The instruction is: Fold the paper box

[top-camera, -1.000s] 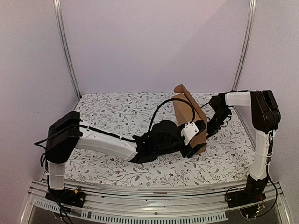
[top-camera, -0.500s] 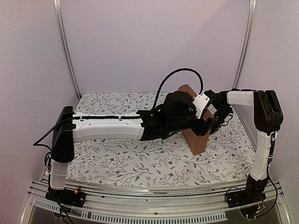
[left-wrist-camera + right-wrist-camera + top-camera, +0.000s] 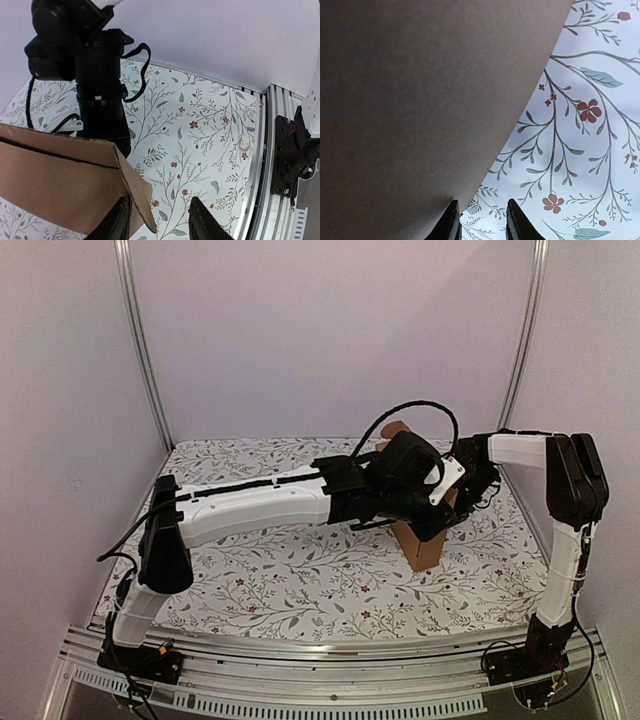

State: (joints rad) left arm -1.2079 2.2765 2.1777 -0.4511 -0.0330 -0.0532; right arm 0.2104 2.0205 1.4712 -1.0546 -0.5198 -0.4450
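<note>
The flower-printed surface carried everything. The paper box stood on it on edge, only partly formed, right of the middle. The long white left arm reached across from the box's left, with its wrist over the top of the box. The right arm came in from the box's far right side, and its black wrist rose just behind the cardboard.

In the left wrist view, one brown panel of the box ended in a free corner. The left end effector straddled that corner with its jaws apart. One finger lay against the panel's face and the other stood clear of it, so nothing was clamped.

The right end effector sat low beside the box, released. Only the printed cloth showed between its fingers, and the cardboard lay right by one finger. I could not tell whether they touched.

The step looked like taking hold of this panel so it could be turned along its crease. Only the tip of the corner sat between the left fingers, which seemed too little to hold. It would be better to push further onto the edge before clamping, so the board did not slip or tear. The right end effector would serve best as a brace low against the box, near the fold line. The turn should follow the score slowly, because a box standing on edge would probably tip over.
</note>
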